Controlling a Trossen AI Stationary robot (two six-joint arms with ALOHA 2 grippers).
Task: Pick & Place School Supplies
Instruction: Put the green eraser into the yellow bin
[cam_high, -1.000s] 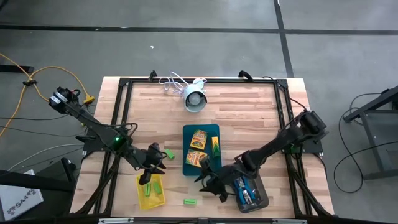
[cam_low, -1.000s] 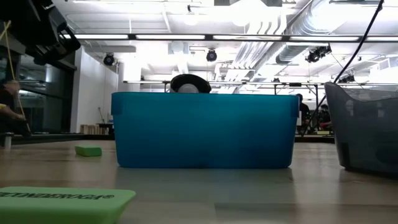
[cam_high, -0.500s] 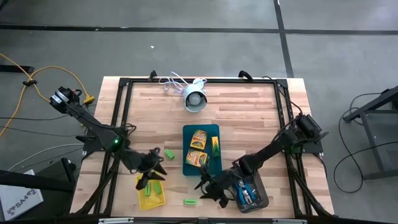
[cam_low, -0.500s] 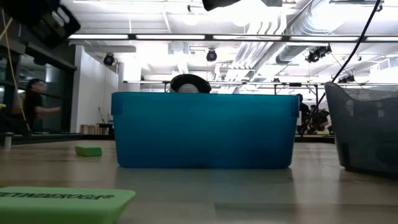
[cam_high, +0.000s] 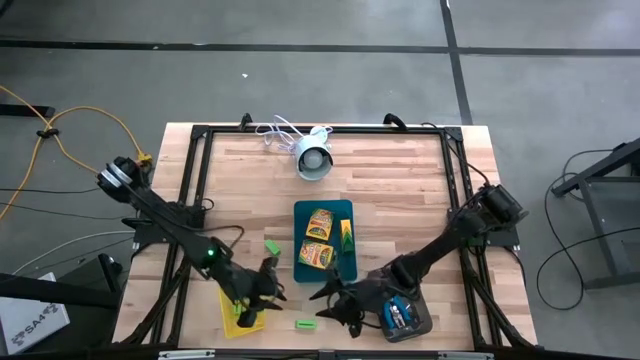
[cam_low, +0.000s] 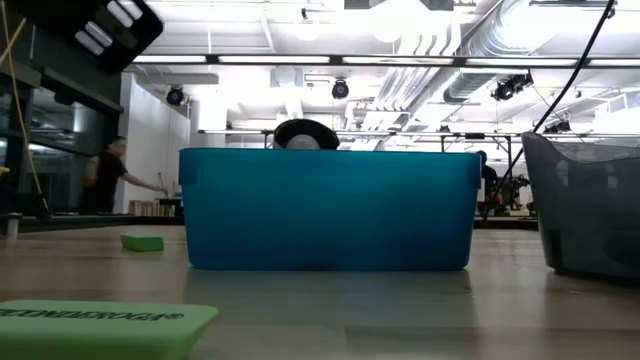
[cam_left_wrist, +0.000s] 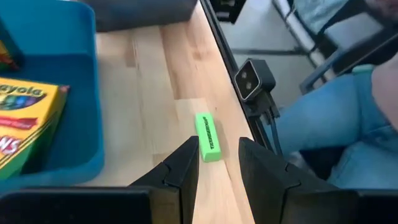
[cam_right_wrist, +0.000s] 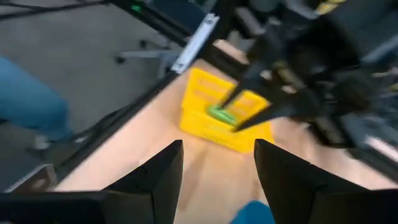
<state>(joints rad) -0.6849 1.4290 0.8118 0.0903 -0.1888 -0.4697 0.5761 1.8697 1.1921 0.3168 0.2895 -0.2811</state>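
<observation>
My left gripper (cam_high: 270, 295) (cam_left_wrist: 217, 146) hovers open over the yellow tray (cam_high: 248, 320), pointing toward a green block (cam_left_wrist: 208, 137) (cam_high: 305, 324) that lies flat on the table near the front edge. My right gripper (cam_high: 326, 300) (cam_right_wrist: 217, 149) is open beside the dark grey tray (cam_high: 425, 322), which holds blue-handled scissors (cam_high: 398, 312). Two yellow-orange boxes (cam_high: 318, 240) lie in the teal tray (cam_high: 300, 268). Another green block (cam_high: 272, 246) rests on the table, and two lie in the yellow tray.
A white round device (cam_high: 313, 157) with a cable sits at the far middle. A small camera (cam_left_wrist: 252, 78) stands at the table's front edge. The low view shows the teal tray's wall (cam_low: 330, 210), a person (cam_low: 110, 175) far behind and an arm part (cam_low: 100, 30) overhead.
My left gripper has swung toward the table's near edge and to the right, from beside the yellow tray's far end to above it, rolling somewhat. My right gripper has edged a little toward the near edge. No object has moved.
</observation>
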